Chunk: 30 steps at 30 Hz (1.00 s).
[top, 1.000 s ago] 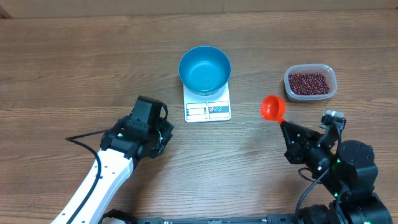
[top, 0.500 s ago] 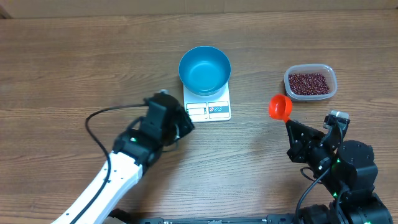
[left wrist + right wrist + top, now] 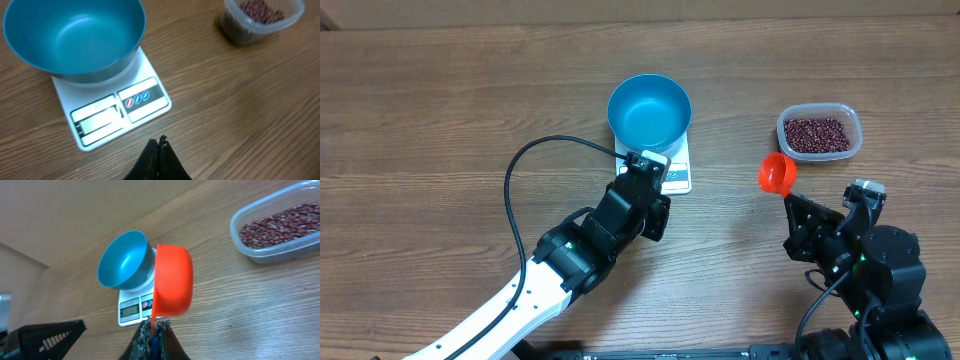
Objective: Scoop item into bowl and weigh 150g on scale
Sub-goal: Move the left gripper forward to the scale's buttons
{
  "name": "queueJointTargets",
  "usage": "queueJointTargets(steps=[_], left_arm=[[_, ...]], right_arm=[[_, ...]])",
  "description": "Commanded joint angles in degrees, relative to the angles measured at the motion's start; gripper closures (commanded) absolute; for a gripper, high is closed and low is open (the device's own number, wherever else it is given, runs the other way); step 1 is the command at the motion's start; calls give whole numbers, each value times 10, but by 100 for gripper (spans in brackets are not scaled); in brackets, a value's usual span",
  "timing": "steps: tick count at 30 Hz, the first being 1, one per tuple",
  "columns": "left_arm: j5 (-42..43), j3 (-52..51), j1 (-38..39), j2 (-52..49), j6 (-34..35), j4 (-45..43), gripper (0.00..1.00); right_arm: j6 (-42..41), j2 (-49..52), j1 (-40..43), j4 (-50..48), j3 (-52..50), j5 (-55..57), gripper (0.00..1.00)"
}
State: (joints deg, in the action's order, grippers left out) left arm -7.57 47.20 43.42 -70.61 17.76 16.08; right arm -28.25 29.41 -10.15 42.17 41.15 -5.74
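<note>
The blue bowl (image 3: 649,110) stands empty on the white scale (image 3: 677,178). My left gripper (image 3: 650,175) hovers over the scale's front edge. In the left wrist view its shut, empty tips (image 3: 160,142) sit just short of the scale (image 3: 145,97) and the bowl (image 3: 75,35). My right gripper (image 3: 154,325) is shut on the handle of a red scoop (image 3: 172,280). The scoop (image 3: 778,173) hangs between the scale and the clear tub of red-brown beans (image 3: 818,133), and no beans show in it.
The clear tub (image 3: 280,225) sits at the back right, near the table's far edge. A black cable (image 3: 520,170) loops over the table left of the scale. Bare wood lies to the left and in front of the scale.
My left arm has swung right and forward, from the table's left part to the scale's front. My right gripper has carried the scoop slightly right, toward the tub.
</note>
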Motion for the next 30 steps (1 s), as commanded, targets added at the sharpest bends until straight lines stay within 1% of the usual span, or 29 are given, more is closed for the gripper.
queueJointTargets(steps=[1,3,8,11,15,18,27,30], left_arm=[[-7,6,2,5,-55,11,96],[10,6,2,5,-64,8,96],[37,6,2,-7,-176,2,96],[38,6,2,-32,-212,0,96],[38,6,2,-72,-222,-22,96],[36,6,2,-109,-244,-59,96],[-31,6,0,-190,-255,-143,96],[-36,6,-1,-209,-255,-160,96]], right_arm=[[7,-3,3,2,13,21,97],[7,-3,3,3,13,28,96],[7,-3,3,4,13,34,96],[7,-3,3,4,13,34,96],[7,-3,3,4,13,34,96],[7,-3,3,4,13,34,96],[7,-3,3,5,13,34,96],[7,-3,3,5,13,34,96]])
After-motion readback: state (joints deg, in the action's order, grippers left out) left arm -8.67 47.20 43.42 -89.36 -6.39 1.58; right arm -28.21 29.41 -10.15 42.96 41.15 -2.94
